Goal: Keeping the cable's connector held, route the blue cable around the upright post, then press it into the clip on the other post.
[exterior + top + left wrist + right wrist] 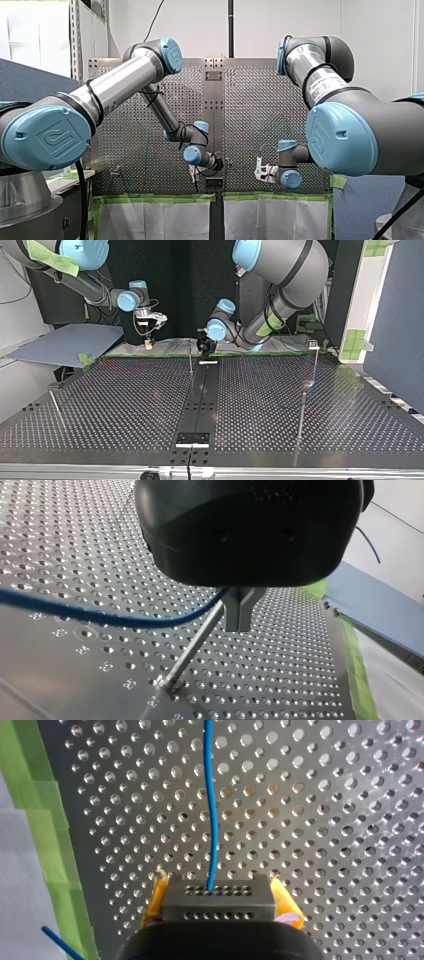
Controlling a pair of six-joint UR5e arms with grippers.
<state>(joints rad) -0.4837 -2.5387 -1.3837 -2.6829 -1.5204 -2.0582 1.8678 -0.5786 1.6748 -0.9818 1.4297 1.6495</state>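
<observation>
My right tool [220, 895] is clamped tight, yellow pads on either side of the one grey connector [219, 904], close to the green tape [30, 795] along the counter [125, 390] edge. The single blue cable [212, 810] runs ahead over open perforated plate. My left tool [239, 616] has its metal fingers pinched together on that cable, just beside one thin post [195, 645].
</observation>
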